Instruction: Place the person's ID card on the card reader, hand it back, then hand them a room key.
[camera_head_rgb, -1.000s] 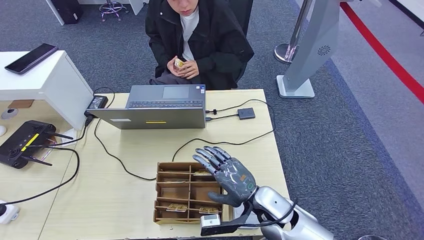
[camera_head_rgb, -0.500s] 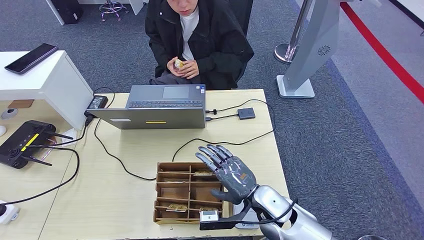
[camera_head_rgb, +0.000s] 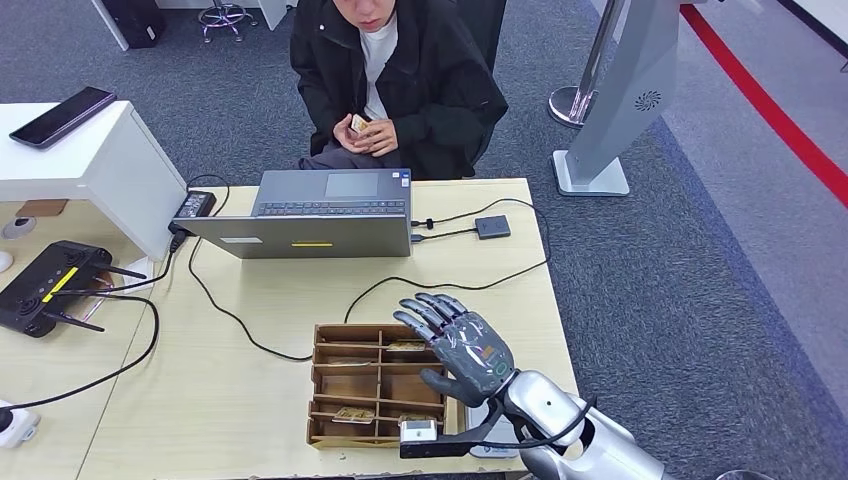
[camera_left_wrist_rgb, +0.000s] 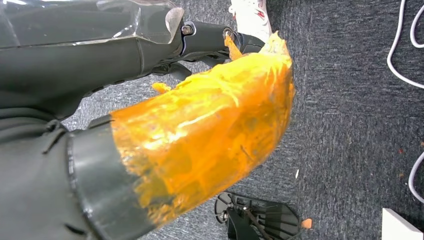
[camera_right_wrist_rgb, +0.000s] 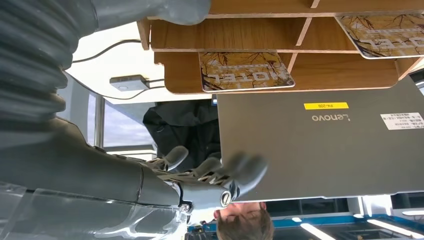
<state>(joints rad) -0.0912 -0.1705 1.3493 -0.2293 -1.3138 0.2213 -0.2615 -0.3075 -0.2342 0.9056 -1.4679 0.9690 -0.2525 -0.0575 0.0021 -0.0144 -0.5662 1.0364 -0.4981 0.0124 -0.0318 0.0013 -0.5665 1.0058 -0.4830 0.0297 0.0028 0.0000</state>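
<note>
Hovering my right hand (camera_head_rgb: 462, 352) over the wooden tray (camera_head_rgb: 330, 385) of room keys (camera_right_wrist_rgb: 245, 71), fingers spread wide and holding nothing, I'm waiting because the person's hands (camera_head_rgb: 372, 135) hold the card (camera_head_rgb: 357, 123) beyond the laptop (camera_head_rgb: 318, 210).

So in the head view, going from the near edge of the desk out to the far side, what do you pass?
Right hand over the wooden card tray → laptop → small black card reader → person holding a card.
</note>
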